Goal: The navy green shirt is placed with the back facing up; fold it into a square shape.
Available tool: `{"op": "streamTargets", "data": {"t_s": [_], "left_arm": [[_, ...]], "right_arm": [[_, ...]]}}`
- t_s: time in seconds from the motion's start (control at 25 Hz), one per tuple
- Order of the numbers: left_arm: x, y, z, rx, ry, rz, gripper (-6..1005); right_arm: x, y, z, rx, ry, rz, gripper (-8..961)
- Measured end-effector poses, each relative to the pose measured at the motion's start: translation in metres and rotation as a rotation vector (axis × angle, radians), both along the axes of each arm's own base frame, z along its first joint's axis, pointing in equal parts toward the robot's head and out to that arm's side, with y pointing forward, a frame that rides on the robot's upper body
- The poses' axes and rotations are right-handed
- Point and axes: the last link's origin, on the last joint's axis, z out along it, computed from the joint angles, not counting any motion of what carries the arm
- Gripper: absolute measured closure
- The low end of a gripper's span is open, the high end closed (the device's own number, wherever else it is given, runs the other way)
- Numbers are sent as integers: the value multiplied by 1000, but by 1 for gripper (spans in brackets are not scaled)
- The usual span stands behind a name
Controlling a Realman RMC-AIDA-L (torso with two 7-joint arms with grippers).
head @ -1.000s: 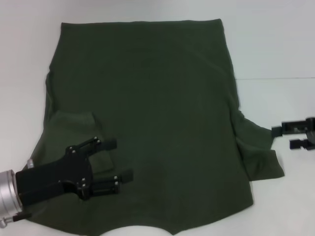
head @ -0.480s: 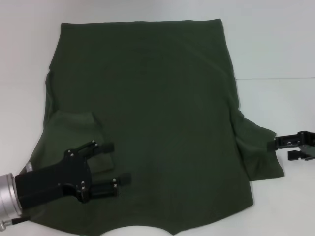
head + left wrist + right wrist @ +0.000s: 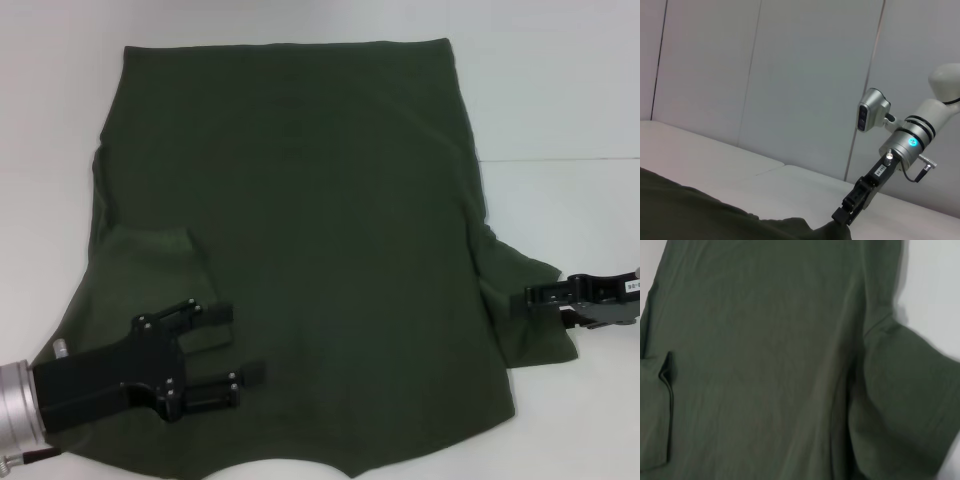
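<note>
One dark olive-green cotton shirt (image 3: 300, 240) spread flat, mid-table. Two grippers: left gripper (image 3: 235, 345), fingers apart, over folded left sleeve; right gripper (image 3: 536, 300) at right sleeve edge, finger state unclear.

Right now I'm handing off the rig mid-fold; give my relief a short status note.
Left gripper: open, over the shirt beside the left sleeve.
Right gripper: at the right sleeve edge; grasp unclear.
Shirt: back up on the table.
Done: left sleeve folded in.
Left: right sleeve, then fold the body square.
</note>
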Motion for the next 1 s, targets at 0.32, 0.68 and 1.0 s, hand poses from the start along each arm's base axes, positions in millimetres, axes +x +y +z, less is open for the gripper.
{"op": "streamTargets", "data": {"t_s": [0.32, 0.68, 1.0], "left_arm": [[-1, -1, -1, 0, 3, 4, 102], [-1, -1, -1, 0, 3, 5, 102], [-1, -1, -1, 0, 1, 5, 104]], "right_arm": [[-4, 4, -6, 9, -3, 10, 24], [-4, 3, -8, 8, 0, -1, 226], [-1, 2, -7, 14, -1, -10, 393]]}}
